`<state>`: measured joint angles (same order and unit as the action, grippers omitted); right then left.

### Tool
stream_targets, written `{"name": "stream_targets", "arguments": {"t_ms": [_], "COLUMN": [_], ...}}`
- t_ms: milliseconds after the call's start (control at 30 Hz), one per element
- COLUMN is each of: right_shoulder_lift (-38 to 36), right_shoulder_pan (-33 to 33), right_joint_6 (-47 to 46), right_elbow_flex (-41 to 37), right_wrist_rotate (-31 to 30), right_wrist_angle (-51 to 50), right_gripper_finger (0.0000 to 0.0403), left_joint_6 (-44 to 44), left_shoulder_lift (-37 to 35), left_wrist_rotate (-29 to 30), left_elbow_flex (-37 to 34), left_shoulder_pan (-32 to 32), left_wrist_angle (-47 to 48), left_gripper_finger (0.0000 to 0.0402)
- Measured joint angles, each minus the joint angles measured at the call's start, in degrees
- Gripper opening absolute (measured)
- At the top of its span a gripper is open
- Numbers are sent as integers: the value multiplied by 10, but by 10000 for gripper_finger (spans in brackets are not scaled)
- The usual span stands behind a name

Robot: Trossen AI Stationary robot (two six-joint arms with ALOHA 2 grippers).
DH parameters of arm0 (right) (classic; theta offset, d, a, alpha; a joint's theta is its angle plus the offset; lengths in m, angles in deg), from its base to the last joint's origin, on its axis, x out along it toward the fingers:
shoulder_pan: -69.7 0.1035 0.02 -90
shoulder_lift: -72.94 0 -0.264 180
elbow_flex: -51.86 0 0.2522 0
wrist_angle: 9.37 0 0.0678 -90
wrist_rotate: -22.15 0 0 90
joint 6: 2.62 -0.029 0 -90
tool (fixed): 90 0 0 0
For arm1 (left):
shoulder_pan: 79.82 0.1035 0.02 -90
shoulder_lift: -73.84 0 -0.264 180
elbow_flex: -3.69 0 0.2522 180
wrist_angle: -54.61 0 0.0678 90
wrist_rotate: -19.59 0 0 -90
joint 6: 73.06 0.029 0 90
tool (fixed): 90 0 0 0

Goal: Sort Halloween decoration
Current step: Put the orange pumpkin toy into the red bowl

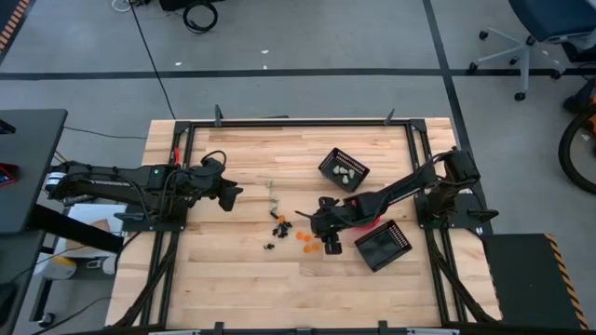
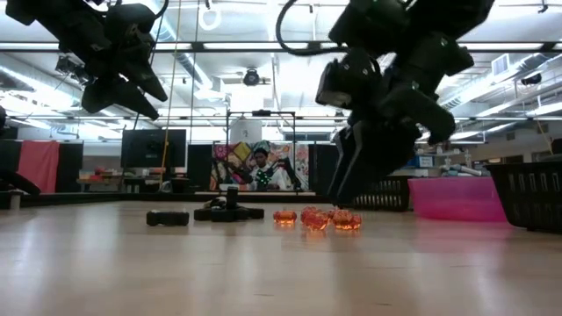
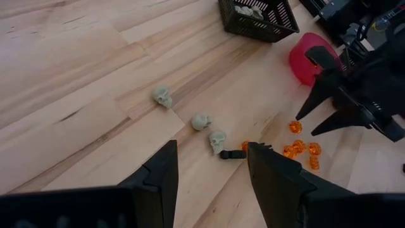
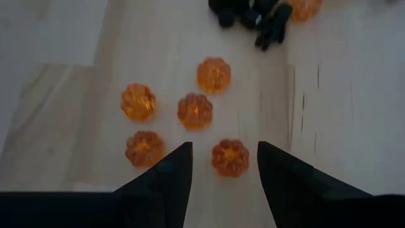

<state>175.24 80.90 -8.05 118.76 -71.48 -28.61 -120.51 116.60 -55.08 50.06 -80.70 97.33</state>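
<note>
The table (image 1: pixel 233 279) carries two black slatted baskets: one (image 1: pixel 344 168) beyond the right arm already holds a few pale pieces, the other (image 1: pixel 383 246) sits close by the right arm's elbow side, with the pink bowl (image 3: pixel 308 56) tucked under that arm between them.

The right gripper (image 4: pixel 223 166) is the one at work. It hangs low over the orange pumpkins (image 4: pixel 195 110), its fingers (image 4: pixel 169 174) spread apart and holding nothing. One pumpkin (image 4: pixel 230 157) lies right in the gap between the fingertips; four others sit just ahead of them and off to one side, near but mostly not touching each other, and the sixth lies farther off, by the black trinkets. Further ahead of the fingers lies the clump of black trinkets (image 4: pixel 266 16).

The left gripper (image 3: pixel 210 171) waits raised above the table, also spread wide and empty. Three pale skulls (image 3: pixel 200 121) lie in a loose line ahead of its fingers, the nearest just off the tips, beside a black piece (image 3: pixel 231 154).

The step in hand looks like picking an orange pumpkin. The next move calls for a short straight descent so the tips bracket only the one between them, then a gentle squeeze; the pumpkins are small and rounded, so they may squirt out or nudge a neighbour.
</note>
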Motion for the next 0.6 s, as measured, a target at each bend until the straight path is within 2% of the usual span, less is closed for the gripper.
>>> {"name": "stream_targets", "arguments": {"t_ms": [400, 600], "right_shoulder_lift": [43, 43], "right_shoulder_pan": [0, 0], "right_joint_6": [-24, -34], "right_elbow_flex": [-8, -10], "right_wrist_rotate": [-14, -18], "right_wrist_angle": [53, 49], "right_gripper_finger": [179, 139], "left_joint_6": [0, 3], "left_shoulder_lift": [0, 0], "left_wrist_rotate": [0, 0], "left_elbow_flex": [0, 0], "left_shoulder_pan": [0, 1], "left_wrist_angle": [0, -1], "left_gripper_finger": [162, 162]}}
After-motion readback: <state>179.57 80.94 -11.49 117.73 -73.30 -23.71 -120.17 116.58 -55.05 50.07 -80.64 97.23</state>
